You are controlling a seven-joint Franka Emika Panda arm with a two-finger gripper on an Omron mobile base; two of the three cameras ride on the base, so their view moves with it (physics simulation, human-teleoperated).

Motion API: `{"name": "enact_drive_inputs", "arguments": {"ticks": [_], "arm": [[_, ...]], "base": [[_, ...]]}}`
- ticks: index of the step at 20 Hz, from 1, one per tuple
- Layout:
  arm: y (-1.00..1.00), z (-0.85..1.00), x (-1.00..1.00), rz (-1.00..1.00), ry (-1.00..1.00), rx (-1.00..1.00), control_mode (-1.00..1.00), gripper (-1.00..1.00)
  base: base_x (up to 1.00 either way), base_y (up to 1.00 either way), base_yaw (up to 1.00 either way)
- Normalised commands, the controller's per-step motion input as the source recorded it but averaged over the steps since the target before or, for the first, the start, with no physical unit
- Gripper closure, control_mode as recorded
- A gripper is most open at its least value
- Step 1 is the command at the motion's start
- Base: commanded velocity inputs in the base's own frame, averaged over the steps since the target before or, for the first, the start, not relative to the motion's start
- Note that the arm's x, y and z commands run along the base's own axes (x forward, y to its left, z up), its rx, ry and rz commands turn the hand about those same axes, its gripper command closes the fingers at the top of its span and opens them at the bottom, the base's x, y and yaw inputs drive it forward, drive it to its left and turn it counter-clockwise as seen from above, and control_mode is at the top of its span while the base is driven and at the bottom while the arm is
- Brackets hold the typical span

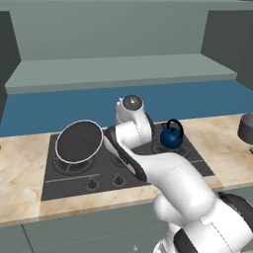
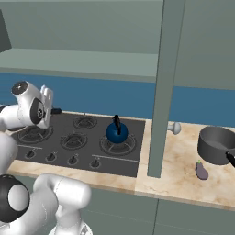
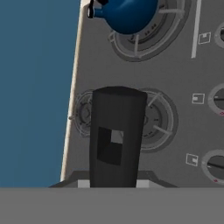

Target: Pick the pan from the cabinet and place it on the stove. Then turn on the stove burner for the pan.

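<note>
Pan: shallow round black pan with thin pale rim (image 1: 79, 141), tilted up on edge over the cooktop's left end
Pan handle: flat dark bar with a hole (image 3: 115, 138), seen from the hand camera
Stove: black rectangular gas cooktop (image 1: 69, 175), set in the marbled counter
Burner: large ringed left burner (image 1: 74, 164), partly under the pan

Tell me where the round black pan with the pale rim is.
In the left base view, the pan hangs tilted over the black gas cooktop's left end burner, left of the blue kettle.

no readable text, only small blank square marks beside the stove (image 3: 175, 70) knobs.
</note>
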Motion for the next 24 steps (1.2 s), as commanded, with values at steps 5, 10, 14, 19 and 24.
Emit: {"name": "enact_drive_inputs", "arguments": {"ticks": [5, 10, 14, 19, 24], "arm": [[0.05, -0.25, 0.10, -0.02, 0.01, 0.00, -1.00, 1.00], [0.05, -0.24, 0.11, -0.02, 0.01, 0.00, -1.00, 1.00], [0.05, -0.23, 0.11, -0.02, 0.01, 0.00, -1.00, 1.00], [0.06, -0.21, 0.12, -0.02, 0.02, 0.00, -1.00, 1.00], [0.10, -0.20, 0.13, -0.02, 0.03, 0.00, -1.00, 1.00]], "base": [[0.00, 0.00, 0.00], [0.00, 0.00, 0.00], [0.00, 0.00, 0.00], [0.00, 0.00, 0.00], [0.00, 0.00, 0.00]]}}
